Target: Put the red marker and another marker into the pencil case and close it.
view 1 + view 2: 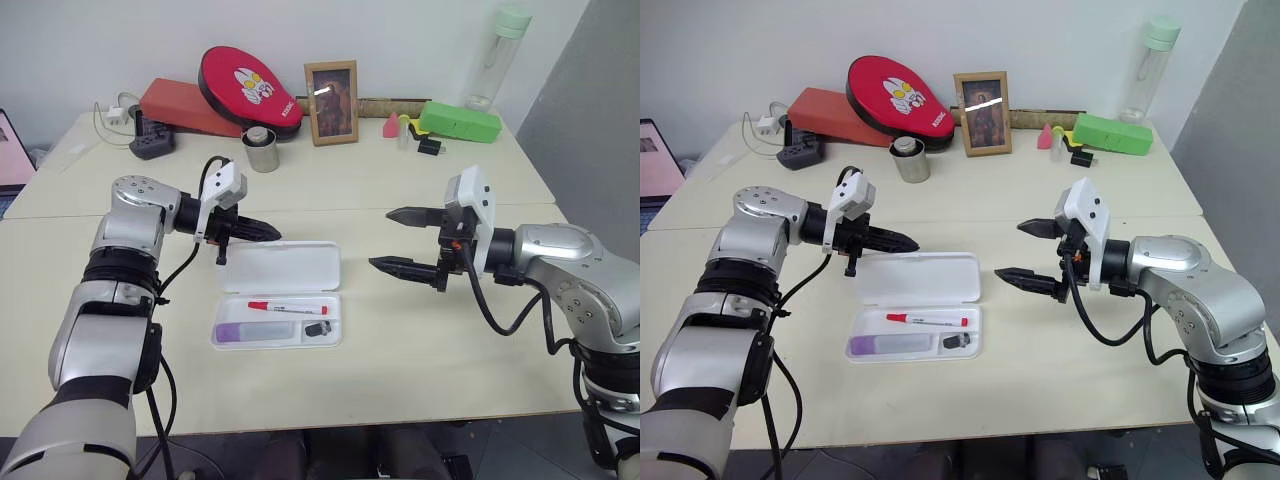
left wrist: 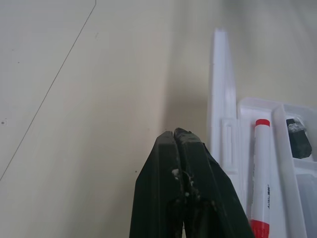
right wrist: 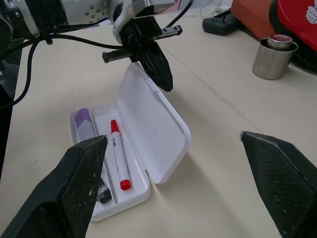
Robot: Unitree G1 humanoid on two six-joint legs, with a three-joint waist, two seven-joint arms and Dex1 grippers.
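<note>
The pencil case [image 1: 281, 295] lies open on the table [image 1: 420, 350], its lid [image 1: 283, 267] standing partly raised on the far side of the tray. In the tray, the red marker [image 1: 288, 307] lies in the slot nearest the lid and the purple marker [image 1: 255, 331] in the next slot, beside a small dark piece [image 1: 318, 328]. The left gripper [image 1: 268, 232], fingers pressed together and holding nothing, hovers just above the lid's far left corner, while the right gripper [image 1: 392, 240], well to the right of the case, stands spread wide and empty.
</note>
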